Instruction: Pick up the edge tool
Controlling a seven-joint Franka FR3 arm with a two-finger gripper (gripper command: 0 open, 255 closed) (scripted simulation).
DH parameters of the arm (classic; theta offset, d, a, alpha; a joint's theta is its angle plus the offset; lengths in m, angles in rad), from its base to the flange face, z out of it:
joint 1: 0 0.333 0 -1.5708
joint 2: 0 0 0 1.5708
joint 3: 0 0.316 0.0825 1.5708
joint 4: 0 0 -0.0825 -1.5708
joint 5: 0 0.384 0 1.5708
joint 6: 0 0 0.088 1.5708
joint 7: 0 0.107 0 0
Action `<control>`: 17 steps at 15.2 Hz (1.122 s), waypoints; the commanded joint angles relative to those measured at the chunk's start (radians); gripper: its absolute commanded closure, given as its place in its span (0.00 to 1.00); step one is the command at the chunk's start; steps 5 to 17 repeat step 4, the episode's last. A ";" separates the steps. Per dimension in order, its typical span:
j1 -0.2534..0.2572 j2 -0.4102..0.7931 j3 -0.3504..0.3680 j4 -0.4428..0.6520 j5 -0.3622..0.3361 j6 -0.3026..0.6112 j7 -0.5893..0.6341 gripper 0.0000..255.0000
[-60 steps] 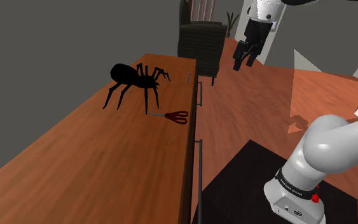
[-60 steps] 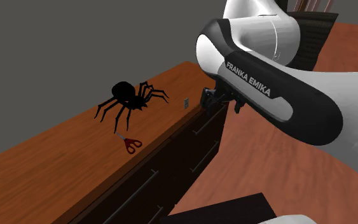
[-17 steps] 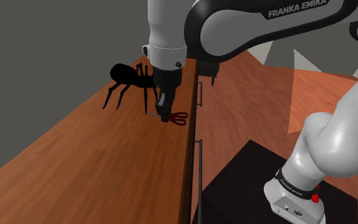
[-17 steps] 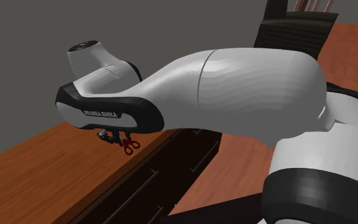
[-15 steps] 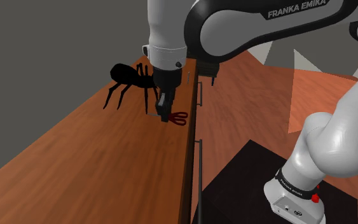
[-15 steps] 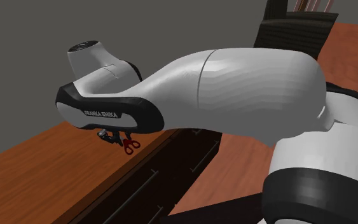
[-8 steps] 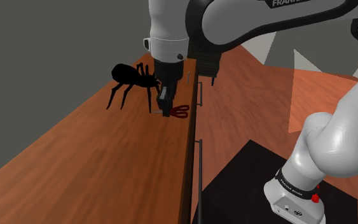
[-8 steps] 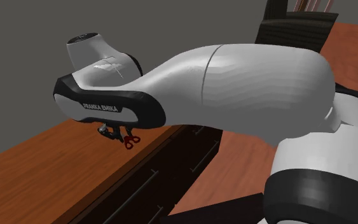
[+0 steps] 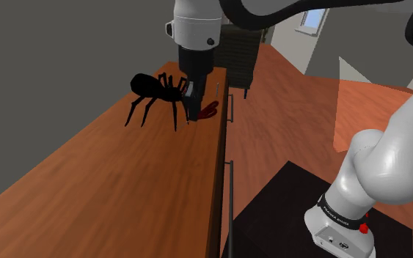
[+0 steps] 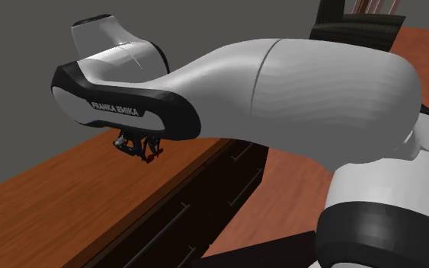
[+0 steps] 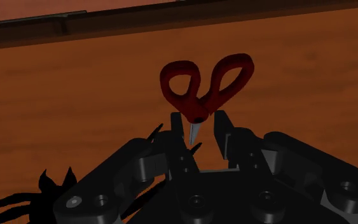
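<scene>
The edge tool is a pair of scissors (image 11: 204, 86) with red handles and a short grey blade. My black gripper (image 11: 199, 127) is shut on it: the fingers (image 11: 182, 124) clasp the blade just below the handles, which stick out past the fingertips. In the shoulder view the gripper (image 9: 191, 110) hangs from the arm above the wooden tabletop (image 9: 124, 176), near its front edge, with the scissors (image 9: 209, 110) lifted off the wood and tilted. In the second exterior view the gripper (image 10: 138, 146) and a bit of red handle (image 10: 158, 152) peek out under the arm.
A big black toy spider (image 9: 153, 89) stands on the tabletop just beyond the gripper. The cabinet front has thin bar handles (image 9: 229, 110). A dark armchair (image 9: 238, 48) stands past the table's far end. The black stand (image 9: 300, 212) is at the lower right.
The gripper has risen from the tabletop with the scissors clasped in it. The scissors went up and now tilt in the air; the spider has shifted slightly.
</scene>
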 commanded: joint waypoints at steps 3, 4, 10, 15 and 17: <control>0.000 0.008 0.002 0.053 -0.003 -0.045 0.001 1.00; 0.000 0.008 0.002 0.053 -0.003 -0.045 0.001 1.00; 0.000 0.008 0.002 0.053 -0.003 -0.045 0.001 1.00; 0.000 0.008 0.002 0.053 -0.003 -0.045 0.001 1.00; 0.000 0.008 0.002 0.053 -0.003 -0.045 0.001 1.00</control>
